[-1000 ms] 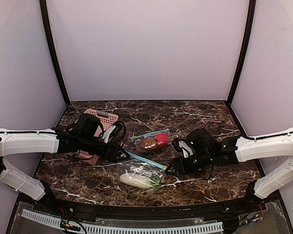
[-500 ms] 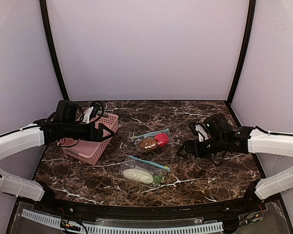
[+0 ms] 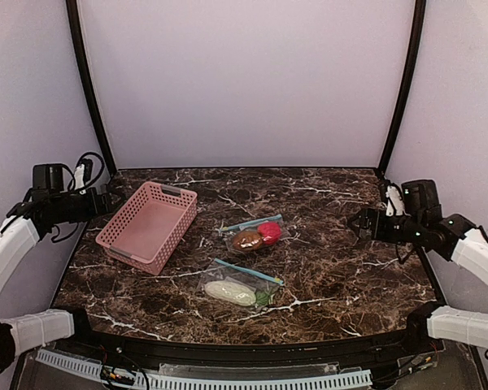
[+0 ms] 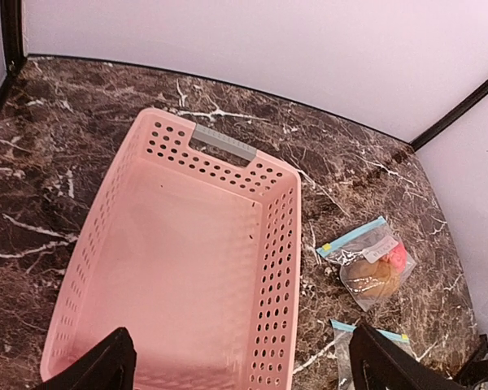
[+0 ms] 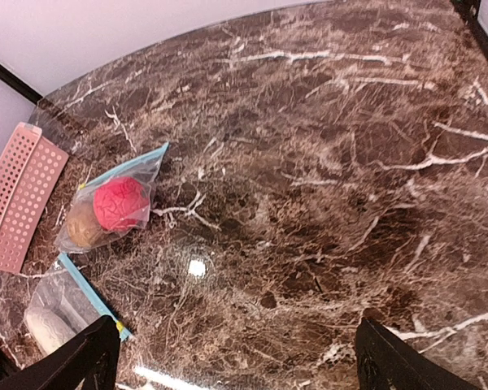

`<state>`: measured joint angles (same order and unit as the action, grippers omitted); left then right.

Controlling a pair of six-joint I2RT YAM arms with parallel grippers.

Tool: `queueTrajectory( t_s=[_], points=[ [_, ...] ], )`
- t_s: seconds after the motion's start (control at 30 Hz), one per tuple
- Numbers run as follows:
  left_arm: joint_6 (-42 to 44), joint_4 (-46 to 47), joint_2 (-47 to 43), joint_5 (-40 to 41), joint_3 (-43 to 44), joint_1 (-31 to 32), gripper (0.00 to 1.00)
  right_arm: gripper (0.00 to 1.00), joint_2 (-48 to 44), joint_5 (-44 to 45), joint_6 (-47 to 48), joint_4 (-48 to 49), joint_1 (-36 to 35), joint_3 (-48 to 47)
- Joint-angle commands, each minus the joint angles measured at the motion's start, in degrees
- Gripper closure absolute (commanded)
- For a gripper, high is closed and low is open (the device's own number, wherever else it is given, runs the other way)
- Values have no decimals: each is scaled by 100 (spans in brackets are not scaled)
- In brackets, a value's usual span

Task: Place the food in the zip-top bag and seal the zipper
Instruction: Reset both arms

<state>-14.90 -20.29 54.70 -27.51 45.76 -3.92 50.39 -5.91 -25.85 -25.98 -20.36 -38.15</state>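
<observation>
Table (image 3: pixel 333 268) carries everything. The basket (image 3: pixel 146 227) sits left of centre with nothing in it.

Left claw (image 3: pixel 106 201) hangs at the left edge left of the basket, right claw (image 3: pixel 351 221) at the right edge. Both have their fingers wide apart and hold nothing.

Two bags lie mid-table. The far bag (image 3: pixel 254 234) holds the bun (image 3: pixel 246 240) and ball (image 3: pixel 269 232); the near bag (image 3: pixel 237 286) holds the white piece (image 3: pixel 228 292) and sprig (image 3: pixel 263 298). So all the food looks bagged.

Each bag's blue zip strip runs along its far edge, roughly left to right, skewed a little. I can't tell whether either is pressed shut.

Key relation: both bags lie left of the right claw with open table between — the basket sits between them and the left claw. I'd say right is the nearer arm for any zip pass.

Far bag has a pale label patch, unreadable. No other writing.
</observation>
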Motion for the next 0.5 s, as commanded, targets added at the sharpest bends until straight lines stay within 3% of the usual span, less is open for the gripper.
queueTrajectory(
  t_s=[0.0, 0.23, 0.47],
  points=[
    [459, -204, -784, 681, -295, -54, 8, 1, -768, 972, 318, -39, 50, 152],
    [945, -102, -2247, 1432, -668, -51, 1, 1, -1866, 1609, 585, 625, 50, 786],
    [868, -59, -2647, 1535, -847, -49, 1, 1, -2325, 1813, 638, 787, 55, 1047]
  ],
)
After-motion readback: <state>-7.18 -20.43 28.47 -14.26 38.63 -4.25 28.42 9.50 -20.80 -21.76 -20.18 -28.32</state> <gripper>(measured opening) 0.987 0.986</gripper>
